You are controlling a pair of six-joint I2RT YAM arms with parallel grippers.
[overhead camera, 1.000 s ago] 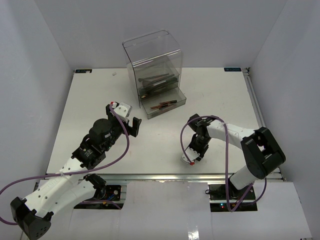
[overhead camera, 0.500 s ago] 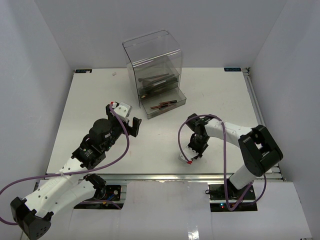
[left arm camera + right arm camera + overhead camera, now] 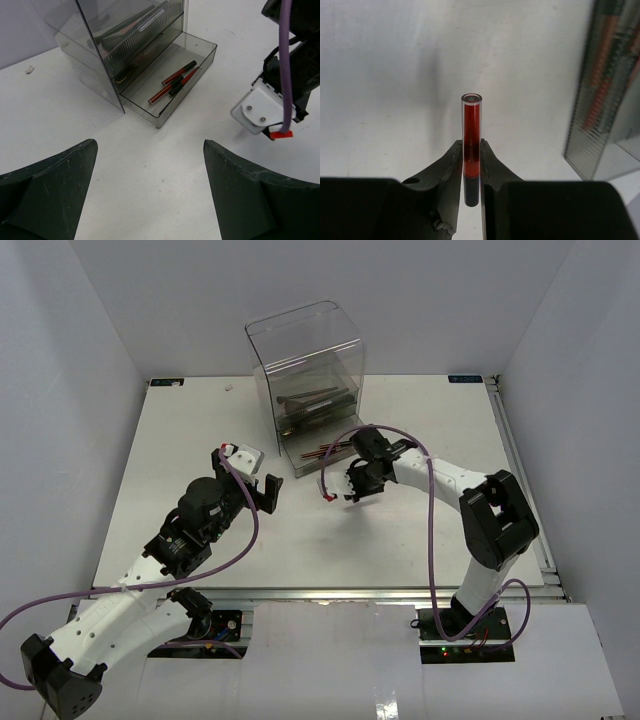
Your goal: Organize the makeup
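Right claw [image 3: 471, 150]: you see it clamped on a slim red tube [image 3: 471, 125], over the desk [image 3: 395, 75] near the open bottom drawer [image 3: 192, 81]. Left claw [image 3: 150, 145] stands wide, empty. Other red-and-black tubes [image 3: 176, 80] lie in that drawer.

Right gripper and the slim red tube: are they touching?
Touching. The right wrist view shows the right gripper clamped on the red tube, no gap on either side.
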